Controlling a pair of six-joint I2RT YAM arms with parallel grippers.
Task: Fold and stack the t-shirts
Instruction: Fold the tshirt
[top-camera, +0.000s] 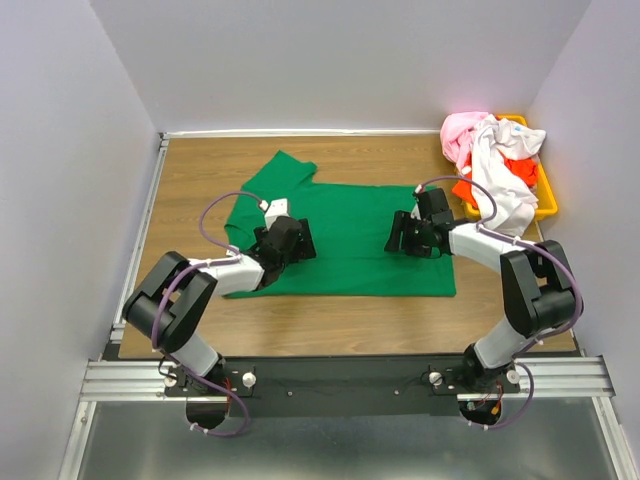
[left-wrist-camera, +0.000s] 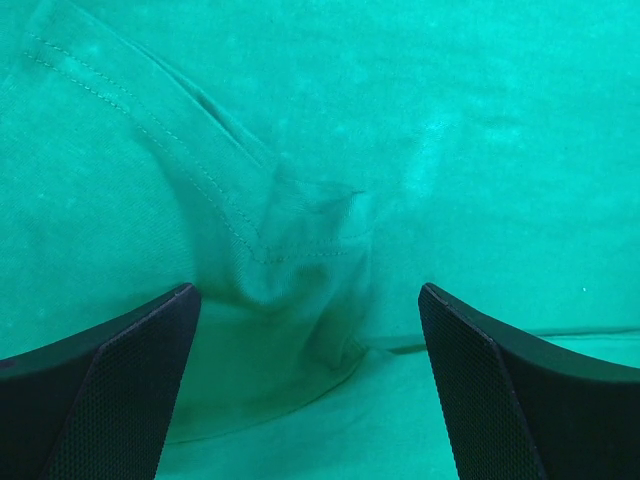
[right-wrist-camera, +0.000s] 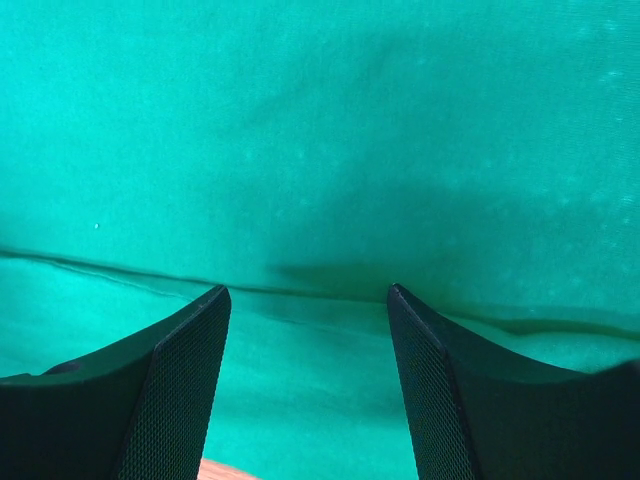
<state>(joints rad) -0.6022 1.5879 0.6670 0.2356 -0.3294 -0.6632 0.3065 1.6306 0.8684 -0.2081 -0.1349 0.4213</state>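
Note:
The bright green t-shirt (top-camera: 345, 235) lies partly folded on the wooden table, one sleeve sticking out at the far left. My left gripper (top-camera: 288, 240) is open, low over the shirt's left part; its wrist view shows a stitched seam and a bunched fold (left-wrist-camera: 300, 250) between the fingers (left-wrist-camera: 130, 380). My right gripper (top-camera: 410, 235) is open, low over the shirt's right part, its fingers (right-wrist-camera: 180, 380) either side of a folded edge (right-wrist-camera: 300, 290). Pink, white and orange-red t-shirts (top-camera: 495, 165) are heaped in the bin.
The yellow-orange plastic bin (top-camera: 546, 195) stands at the table's far right, against the wall. Bare wood (top-camera: 190, 190) shows left of the green shirt and along the near edge. Grey walls close in the left, back and right sides.

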